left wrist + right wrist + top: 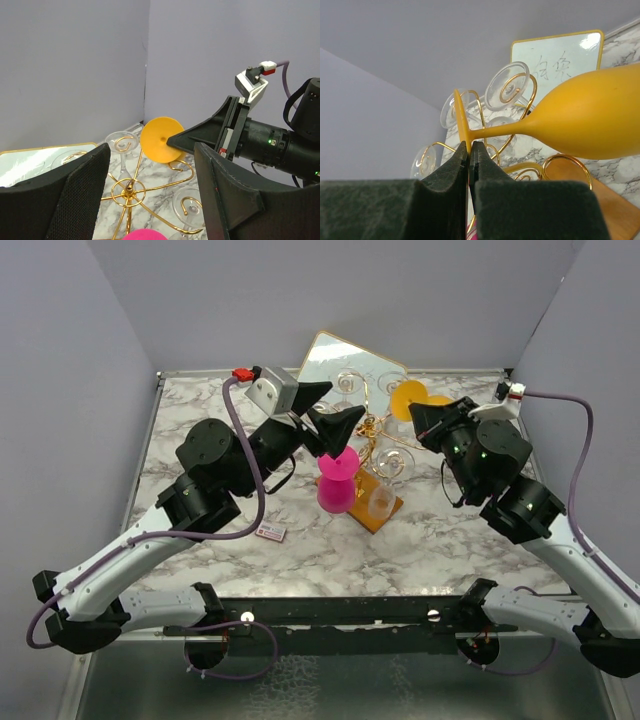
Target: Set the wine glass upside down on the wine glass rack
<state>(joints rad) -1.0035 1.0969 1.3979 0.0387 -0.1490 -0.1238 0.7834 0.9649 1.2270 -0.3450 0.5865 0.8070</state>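
My right gripper (469, 147) is shut on the foot rim of a yellow wine glass (590, 117), which lies sideways in the air with its bowl to the right. From above, the yellow glass (410, 398) hovers at the right side of the wine glass rack (372, 430), whose gold wire arms rise from an orange-brown base (378, 508). My left gripper (347, 400) is open, above a pink glass (337, 482) hanging upside down from the rack. In the left wrist view the yellow foot (161, 139) and the rack's hub (128, 190) show between the fingers (75, 200), with nothing gripped.
Clear glasses (393, 465) hang upside down from the rack's curled arms (187, 205). A gold-framed whiteboard (330, 355) leans against the back wall. A small card (270, 533) lies on the marble table left of the rack. Grey walls close in on both sides.
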